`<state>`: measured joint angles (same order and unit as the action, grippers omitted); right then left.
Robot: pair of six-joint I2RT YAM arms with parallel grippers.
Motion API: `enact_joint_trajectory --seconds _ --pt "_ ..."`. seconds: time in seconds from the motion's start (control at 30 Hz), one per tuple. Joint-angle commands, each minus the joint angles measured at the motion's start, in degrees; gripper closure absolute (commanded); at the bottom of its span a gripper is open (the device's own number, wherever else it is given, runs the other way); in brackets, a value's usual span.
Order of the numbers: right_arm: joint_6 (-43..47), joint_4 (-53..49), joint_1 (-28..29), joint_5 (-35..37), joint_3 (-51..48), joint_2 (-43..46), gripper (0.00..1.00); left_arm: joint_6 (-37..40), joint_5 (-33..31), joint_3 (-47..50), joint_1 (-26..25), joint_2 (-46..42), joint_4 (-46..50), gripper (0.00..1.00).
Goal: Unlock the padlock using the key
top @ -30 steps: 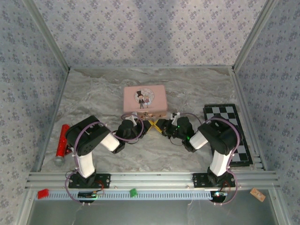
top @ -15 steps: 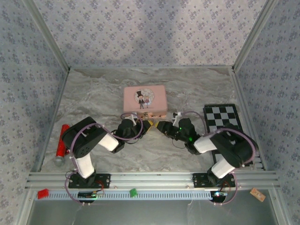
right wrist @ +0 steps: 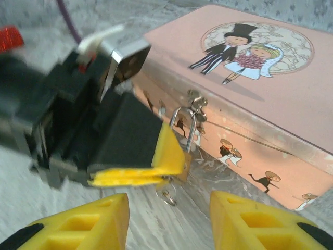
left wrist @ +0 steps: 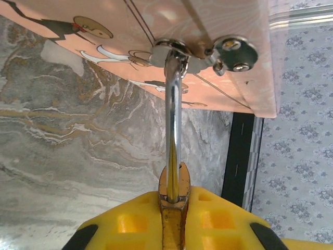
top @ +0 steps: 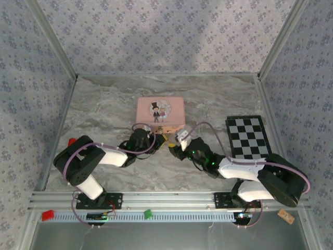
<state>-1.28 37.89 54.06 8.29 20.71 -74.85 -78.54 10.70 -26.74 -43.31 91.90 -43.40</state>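
Left gripper (left wrist: 174, 229) pinches the padlock (left wrist: 173, 190), steadying it — right gripper (right wrist: 169, 216), jaws spread, faces perhaps the key (right wrist: 168, 196) just ahead.

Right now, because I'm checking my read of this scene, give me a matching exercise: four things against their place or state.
Things:
1 padlock
2 left gripper
3 right gripper
4 checkerboard

Place or state:
A open, holding nothing
B lying flat on the right side
C hooked through the clasp of the pink box
D shut on the padlock

Pairs: 1-C, 2-D, 3-A, 4-B
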Motion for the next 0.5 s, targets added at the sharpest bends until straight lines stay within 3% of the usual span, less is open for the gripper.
enact_joint_trajectory --seconds 0.0,0.27,0.47 --pt "14.8 6.6 3.5 6.2 -1.5 -3.6 0.54 1.7 1.3 -1.6 0.5 -2.4 0.8 0.90" --pt "23.9 18.4 9.7 18.6 1.6 -18.5 0.56 1.5 2.4 -1.3 0.8 -2.1 -0.3 0.90" --pt "24.3 23.5 9.3 19.9 2.5 -22.9 0.58 0.1 3.1 0.9 1.8 -2.1 -3.5 0.90"
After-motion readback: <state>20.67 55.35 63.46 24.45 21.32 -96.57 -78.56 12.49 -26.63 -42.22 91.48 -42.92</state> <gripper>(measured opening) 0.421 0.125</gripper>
